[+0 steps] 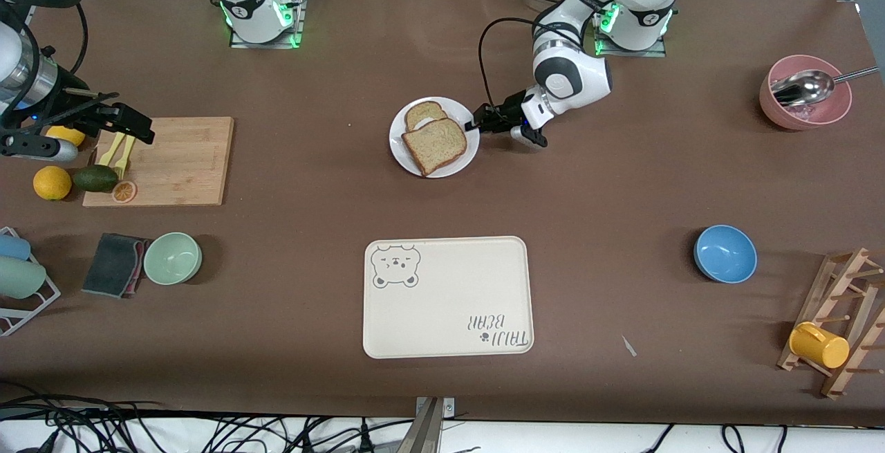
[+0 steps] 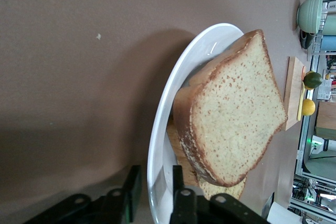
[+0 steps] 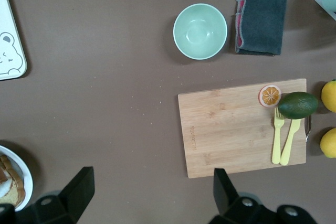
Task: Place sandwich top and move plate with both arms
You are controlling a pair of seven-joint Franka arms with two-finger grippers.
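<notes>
The sandwich top (image 1: 434, 145), a speckled light-brown slice with a darker crust, lies on another bread slice (image 1: 423, 113) on the white plate (image 1: 406, 158). It lies skewed, so part of the lower slice shows. My left gripper (image 1: 474, 125) is low at the plate's edge on the left arm's side. In the left wrist view, the left gripper (image 2: 154, 174) is open, its fingers standing astride the plate's rim (image 2: 173, 90) with a small gap, just below the sandwich top (image 2: 236, 114). My right gripper (image 1: 142, 126) is open and empty, up over the wooden cutting board (image 1: 176, 162); its wrist view (image 3: 151, 192) shows bare table between the fingers.
The cream bear tray (image 1: 448, 296) lies nearer the camera than the plate. The cutting board (image 3: 241, 127) holds yellow cutlery, an avocado (image 1: 95, 178) and an orange slice. A green bowl (image 1: 173, 258), dark cloth (image 1: 114, 264), blue bowl (image 1: 724, 253), pink bowl with spoon (image 1: 805, 91) and mug rack (image 1: 833, 332) stand around.
</notes>
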